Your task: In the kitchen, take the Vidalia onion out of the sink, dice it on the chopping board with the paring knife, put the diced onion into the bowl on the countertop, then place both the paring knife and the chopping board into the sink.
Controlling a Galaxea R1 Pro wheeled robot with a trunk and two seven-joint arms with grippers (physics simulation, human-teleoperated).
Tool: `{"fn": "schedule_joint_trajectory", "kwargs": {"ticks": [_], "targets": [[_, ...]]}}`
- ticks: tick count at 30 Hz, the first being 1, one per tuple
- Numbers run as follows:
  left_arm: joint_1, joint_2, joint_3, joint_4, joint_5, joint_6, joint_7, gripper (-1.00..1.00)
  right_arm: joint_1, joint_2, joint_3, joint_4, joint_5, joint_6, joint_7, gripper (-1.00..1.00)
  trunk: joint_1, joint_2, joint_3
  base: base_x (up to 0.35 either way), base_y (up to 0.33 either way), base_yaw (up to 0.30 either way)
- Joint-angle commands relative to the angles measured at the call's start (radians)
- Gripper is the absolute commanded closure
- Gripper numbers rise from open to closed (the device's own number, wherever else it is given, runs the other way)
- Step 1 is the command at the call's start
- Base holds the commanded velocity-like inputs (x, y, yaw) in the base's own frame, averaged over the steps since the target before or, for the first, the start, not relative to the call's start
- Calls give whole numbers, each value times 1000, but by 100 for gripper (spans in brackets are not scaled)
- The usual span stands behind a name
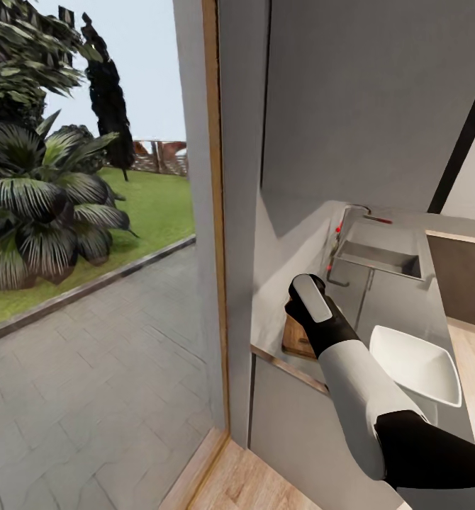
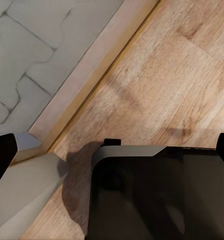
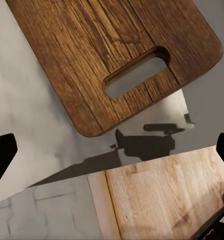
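Observation:
The chopping board [image 3: 106, 55], dark brown with a handle slot, lies on the grey countertop [image 3: 26, 105] near its end edge. My right gripper [image 3: 114, 145] hovers above the board's handle end, its fingers spread wide with nothing between them. In the head view my right forearm [image 1: 351, 368] reaches over the counter and covers most of the board [image 1: 293, 338]. The white bowl [image 1: 416, 365] sits just right of that arm. Farther along is the sink [image 1: 379, 258] with its faucet [image 1: 340, 237]. My left gripper [image 2: 114, 145] hangs open over the wooden floor. The onion and paring knife are out of view.
A wood-framed glass door [image 1: 213, 212] stands just left of the counter, with paving and garden plants outside. The countertop's end edge [image 1: 287, 368] drops to the wooden floor [image 1: 230, 482]. A dark cabinet [image 1: 464, 276] stands to the right beyond the sink.

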Motion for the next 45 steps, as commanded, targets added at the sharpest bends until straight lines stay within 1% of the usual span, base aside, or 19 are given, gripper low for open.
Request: {"fn": "schedule_joint_trajectory", "kwargs": {"ticks": [1,2,5,7,9,12,33,45], "targets": [[0,1,-6,-1,9,-2,7,-100,-1,0,1,-1,-3,10,-11,-100,1,-2,-2,1,1,0],[0,1,-6,-2,9,-2,7,-100,-1,0,1,-1,-2,10,-15,-100,1,-2,-2,0,0,0],[0,1,-6,-1,9,-2,7,-100,-1,0,1,-1,-1,-4,-57,-100,1,-2,-2,0,0,0],[0,1,-6,-1,9,-2,7,-100,-1,0,1,-2,-4,-58,-137,-100,1,-2,-2,0,0,0],[0,1,-6,-1,8,-2,7,-100,-1,0,1,-3,-5,-71,-163,-100,1,-2,-2,0,0,0],[0,1,-6,-2,9,-2,7,-100,-1,0,1,-3,-6,-78,-179,-100,1,-2,-2,0,0,0],[0,-2,-6,12,8,-2,7,-100,0,0,-1,-4,-4,-81,-182,-100,1,-2,-3,46,0,0],[0,-2,-6,12,8,-2,7,-100,-1,0,0,-3,-5,-80,-182,-100,1,-2,-9,45,-94,0]]}}
